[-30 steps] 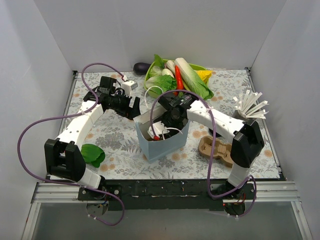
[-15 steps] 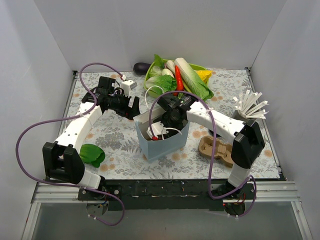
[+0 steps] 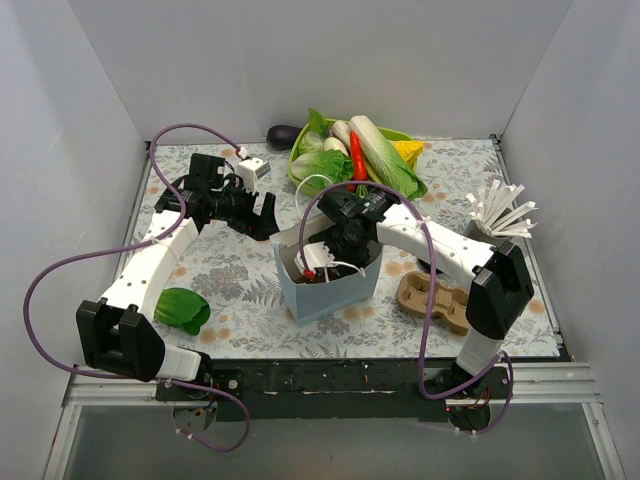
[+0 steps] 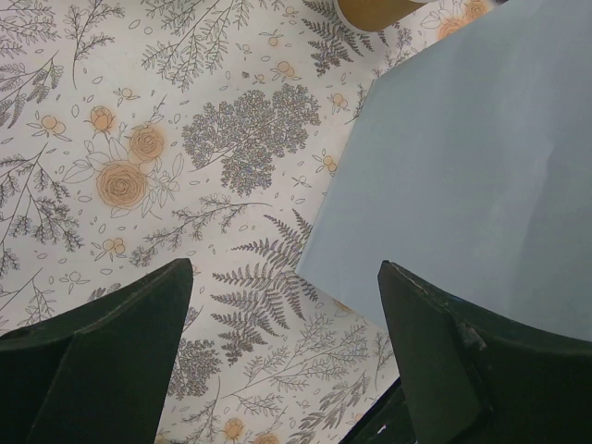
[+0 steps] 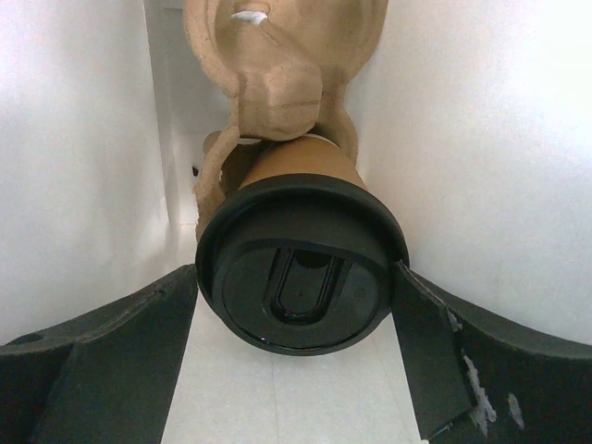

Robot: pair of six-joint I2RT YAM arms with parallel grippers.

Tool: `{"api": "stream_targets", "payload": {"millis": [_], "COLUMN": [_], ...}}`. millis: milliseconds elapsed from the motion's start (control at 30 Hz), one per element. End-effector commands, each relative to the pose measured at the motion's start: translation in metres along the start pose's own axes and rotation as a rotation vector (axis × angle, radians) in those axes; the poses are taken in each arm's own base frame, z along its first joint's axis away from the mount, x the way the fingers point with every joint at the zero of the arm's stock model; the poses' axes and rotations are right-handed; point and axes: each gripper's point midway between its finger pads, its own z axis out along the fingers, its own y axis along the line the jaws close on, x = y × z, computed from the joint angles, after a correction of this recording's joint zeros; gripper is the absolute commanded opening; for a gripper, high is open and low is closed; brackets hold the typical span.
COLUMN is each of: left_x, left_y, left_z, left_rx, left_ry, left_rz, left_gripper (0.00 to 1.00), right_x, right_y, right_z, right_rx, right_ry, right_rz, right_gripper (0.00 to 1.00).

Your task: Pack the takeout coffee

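The takeout coffee (image 5: pixel 296 162) stands between the right fingers (image 5: pixel 111 361). Its black lid (image 5: pixel 301 287) faces up at the wrist, and its tan wall runs away beyond the fingertips into a moulded pulp carrier (image 5: pixel 277 65). All of this is deep inside the blue bag (image 3: pixel 335 290), whose pale inner walls rise close outside each finger. These fingers are spread wide and lie right against the lid's rim on both sides; whether they press on it or sit loose around it, I cannot tell. Taking the cup by the lid from above looks chosen so that it goes down the narrow bag upright and seats in the carrier's pocket, which should keep it from tipping. The packing seems nearly done. What remains, in my judgement, is to free the cup and lift straight out without catching the rim or the bag's mouth. The left fingers (image 4: pixel 102 361) are apart and hold nothing. The bag's outer wall lies beneath one fingertip and the bare table (image 4: pixel 139 139) beneath the other, so they hover at the bag's side, probably placed to steady it. A second carrier (image 3: pixel 432 298) lies on the table, well apart from both pairs of fingers.
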Motion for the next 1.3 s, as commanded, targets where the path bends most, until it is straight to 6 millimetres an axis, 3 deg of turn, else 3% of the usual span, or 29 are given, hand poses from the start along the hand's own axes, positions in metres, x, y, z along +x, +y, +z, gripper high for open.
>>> {"api": "stream_targets", "payload": {"millis": [0,667,1267], "left_x": [-0.008,-0.019,-0.031], "left_y": [-0.006,-0.009,-0.009], "left_z": [-0.013,-0.018,-0.024], "left_rx": [-0.008,0.0,0.008], "left_ry": [-0.035,-0.066,-0.091], "left_rz": [0.05,0.074,0.105], "left_gripper": [0.82,0.83,0.83], "right_x": [-0.012,-0.021,-0.033], "right_y": [0.009,-0.022,-0.035], "right_z": [-0.018,-0.044,-0.094], "right_rx": [0.001,0.148,0.286], "right_ry": [-0.043,-0.058,-0.095], "right_rz": [0.037,0.128,0.128], "right_gripper": [0.93,0.98,0.98]}}
